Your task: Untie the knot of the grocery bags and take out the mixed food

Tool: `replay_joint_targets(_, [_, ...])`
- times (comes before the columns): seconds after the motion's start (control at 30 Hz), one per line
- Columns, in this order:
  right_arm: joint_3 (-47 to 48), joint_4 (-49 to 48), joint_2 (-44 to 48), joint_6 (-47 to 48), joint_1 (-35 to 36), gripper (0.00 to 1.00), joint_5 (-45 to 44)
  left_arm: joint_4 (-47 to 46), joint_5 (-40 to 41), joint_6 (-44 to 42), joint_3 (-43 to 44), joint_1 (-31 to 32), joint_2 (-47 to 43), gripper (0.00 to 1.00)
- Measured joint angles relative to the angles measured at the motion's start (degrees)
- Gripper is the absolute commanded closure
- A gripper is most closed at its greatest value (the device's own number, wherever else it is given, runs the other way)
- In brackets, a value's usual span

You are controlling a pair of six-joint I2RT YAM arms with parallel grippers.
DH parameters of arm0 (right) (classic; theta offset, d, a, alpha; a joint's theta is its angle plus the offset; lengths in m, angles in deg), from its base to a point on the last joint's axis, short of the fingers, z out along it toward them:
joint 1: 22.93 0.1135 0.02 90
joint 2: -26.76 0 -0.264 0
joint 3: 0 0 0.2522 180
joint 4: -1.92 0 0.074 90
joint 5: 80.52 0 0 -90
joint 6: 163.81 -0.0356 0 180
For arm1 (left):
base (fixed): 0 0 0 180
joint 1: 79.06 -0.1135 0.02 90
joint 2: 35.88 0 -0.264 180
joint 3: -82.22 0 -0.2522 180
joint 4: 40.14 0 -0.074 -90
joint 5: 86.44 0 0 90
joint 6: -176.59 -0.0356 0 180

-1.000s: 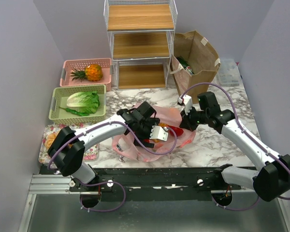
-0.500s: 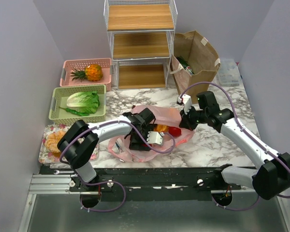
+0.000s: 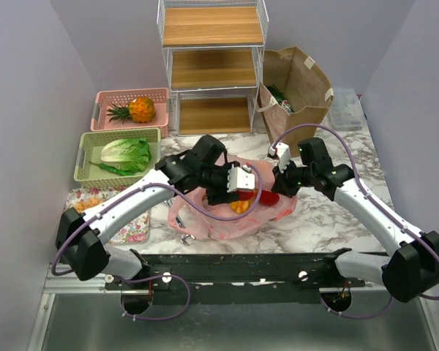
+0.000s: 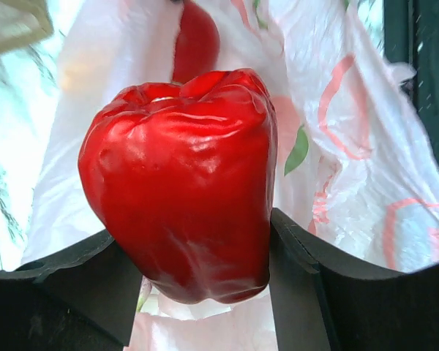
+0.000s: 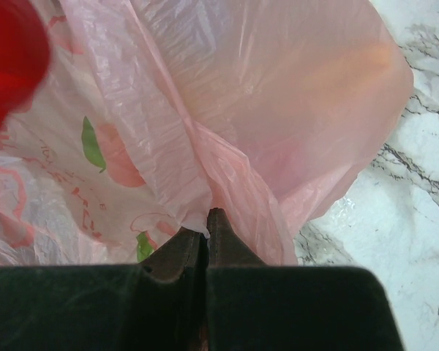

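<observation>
Two grocery bags are on the bench (image 3: 329,212). The pink bag (image 3: 227,223) lies crumpled in the middle, near the front edge and between the two arms, with orange pieces (image 3: 240,207) showing in it. The left gripper (image 4: 197,238) hangs over it, its fingers set fairly wide and pressed against both sides of a glossy red pepper (image 4: 183,168). The pepper is held clear of the plastic, with the bag's printed film and another red shape behind it. From above I cannot tell whether the red patch beside the orange pieces is that pepper. The right gripper (image 5: 206,219) is at the bag's right side, its fingers pinched tight on a fold of the pink film, which rises into a ridge from the tips. Marble shows just to the right of it.

The paper bag (image 3: 296,80) stands upright at the back right, its mouth open, well apart from the pink one. Beside it to the left is a wire rack (image 3: 212,66) with wooden shelves. On the left side, lettuce (image 3: 128,155) lies in a green basket (image 3: 84,150). Behind that, a pineapple (image 3: 141,110) lies in a pink basket (image 3: 102,99). A flowered tray (image 3: 135,227) sits at the front left, partly under the left arm. A clear box (image 3: 347,110) sits at the far right, just beside the paper bag.
</observation>
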Motion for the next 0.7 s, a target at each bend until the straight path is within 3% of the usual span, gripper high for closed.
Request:
replay_joint_targets(0.17, [0.00, 0.00, 0.02, -0.26, 0.00, 0.99, 0.00, 0.39, -8.44, 4.96, 4.20, -3.67, -3.41, 0.49])
replay_joint_targets(0.37, [-0.02, -0.35, 0.04, -1.68, 0.00, 0.99, 0.00, 1.09, -18.10, 15.69, 15.21, -9.68, -5.92, 0.49])
replay_joint_targets(0.57, [-0.02, -0.55, 0.07, -2.16, 0.00, 0.99, -0.02, 1.46, -20.35, 23.17, 20.90, -25.14, -5.64, 0.57])
replay_joint_targets(0.7, [0.00, -0.55, 0.04, -2.16, 0.00, 0.99, -0.02, 2.12, -18.12, 26.21, 28.24, -37.44, 1.03, 0.58])
